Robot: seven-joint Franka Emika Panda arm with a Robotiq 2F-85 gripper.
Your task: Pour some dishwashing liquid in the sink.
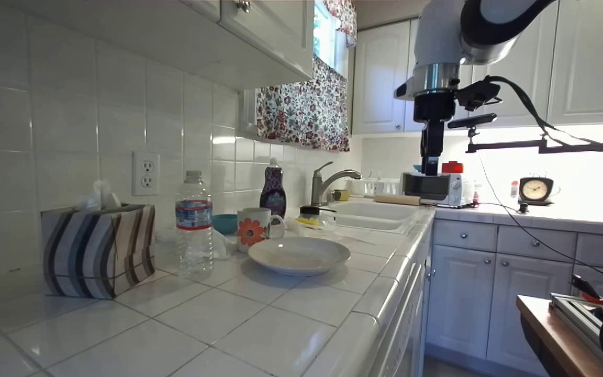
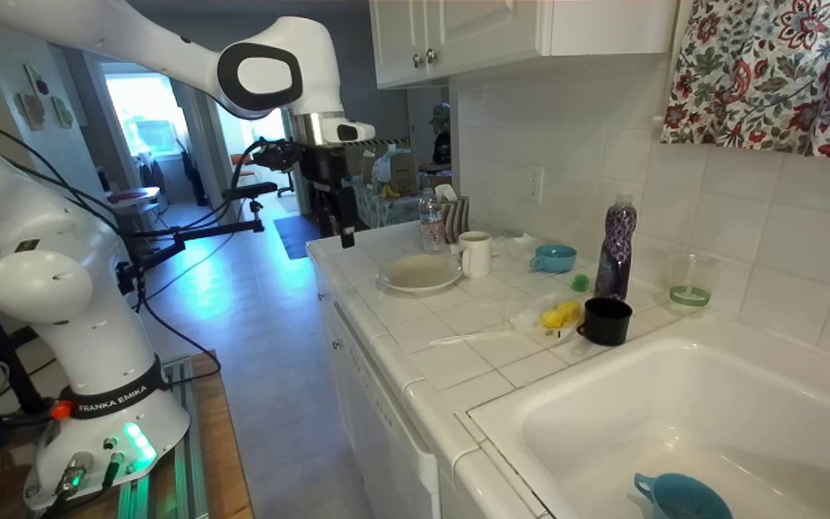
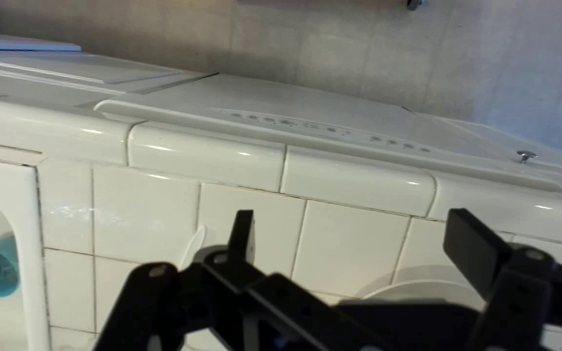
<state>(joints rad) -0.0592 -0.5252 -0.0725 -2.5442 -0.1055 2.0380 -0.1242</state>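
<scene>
A dish soap bottle (image 2: 615, 249) stands upright on the white-tiled counter (image 1: 275, 324), near the tiled wall (image 2: 566, 144) and close to the sink (image 2: 710, 389). It is tall, dark purple and mottled, pinched at the waist and pale at the very top (the lettering on its front is too small for me to read).

Across from me, the black claw (image 3: 354, 239) of a white robot arm (image 2: 47, 231) hangs in the air above the counter, pointing down, well apart from the soap. It is spread wide and grips nothing; in the wrist view, white tiles and part of a shallow white bowl (image 1: 299, 256) show in the gap.

In an exterior view, a blue cup (image 2: 689, 497) sits inside the sink. A black mug (image 2: 606, 322) stands just beside the soap, on the sink side, its contents hidden. Near them, a clear tub (image 2: 690, 277) has green at the bottom; I cannot tell whether that is liquid. Some yellow pieces (image 2: 561, 315) lie close to the black mug.

Farther along the counter, a white mug (image 1: 249, 233) with an orange flower stands just beside the bowl. Past it come a clear water bottle (image 1: 194, 256), banded in red and blue, and a striped tissue box (image 1: 79, 251) with a white tissue (image 1: 100, 196) poking out of its top.
</scene>
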